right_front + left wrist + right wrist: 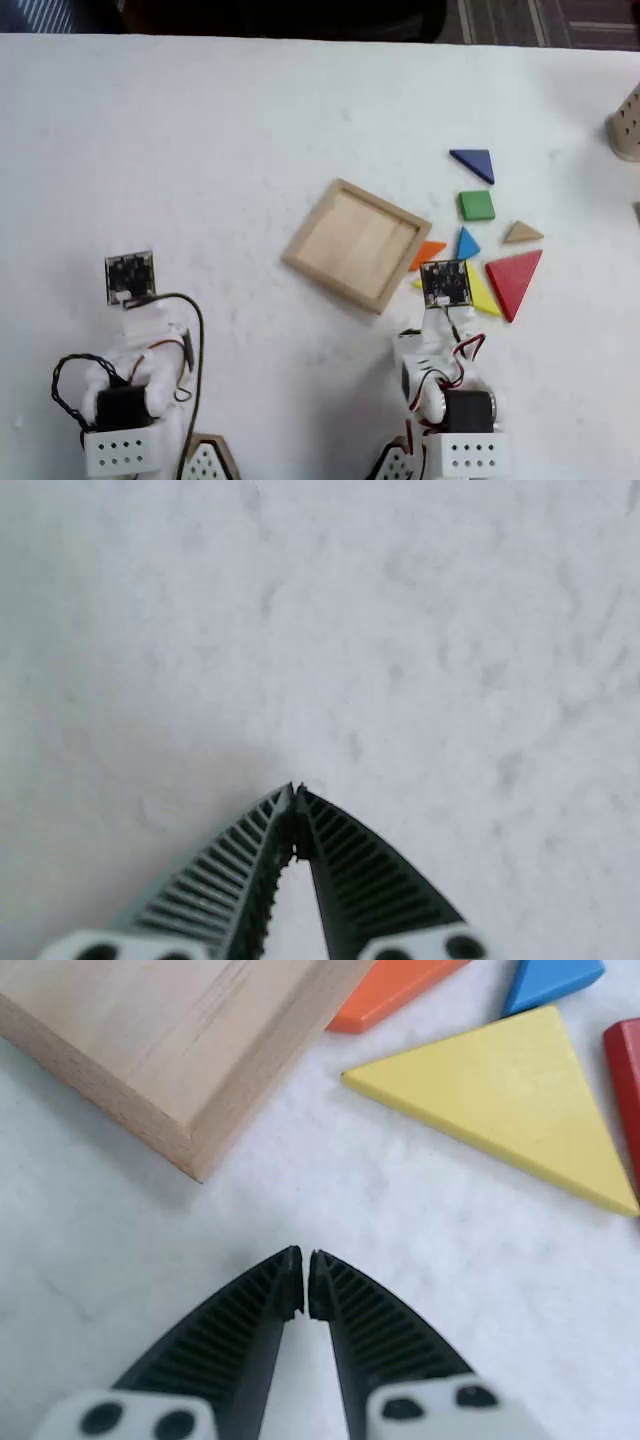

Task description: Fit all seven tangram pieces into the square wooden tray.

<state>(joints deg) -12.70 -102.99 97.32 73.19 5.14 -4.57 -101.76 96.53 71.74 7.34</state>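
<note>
The square wooden tray (pixel 357 243) lies empty and turned at an angle in the middle of the table; its corner (pixel 190 1110) is near my right gripper. To its right lie the pieces: dark blue triangle (pixel 474 163), green square (pixel 476 205), tan triangle (pixel 522 233), light blue triangle (pixel 466 243), orange piece (pixel 426 254), yellow triangle (pixel 482 292) and red triangle (pixel 514 279). My right gripper (pixel 305 1280) is shut over bare table, short of the yellow triangle (pixel 510 1110). My left gripper (pixel 296 800) is shut over bare table at the front left.
A pale perforated block (pixel 626 125) stands at the right edge. The table's far edge runs along the top of the high view. The left arm's body (pixel 125 400) and the right arm's body (pixel 445 400) sit at the front edge.
</note>
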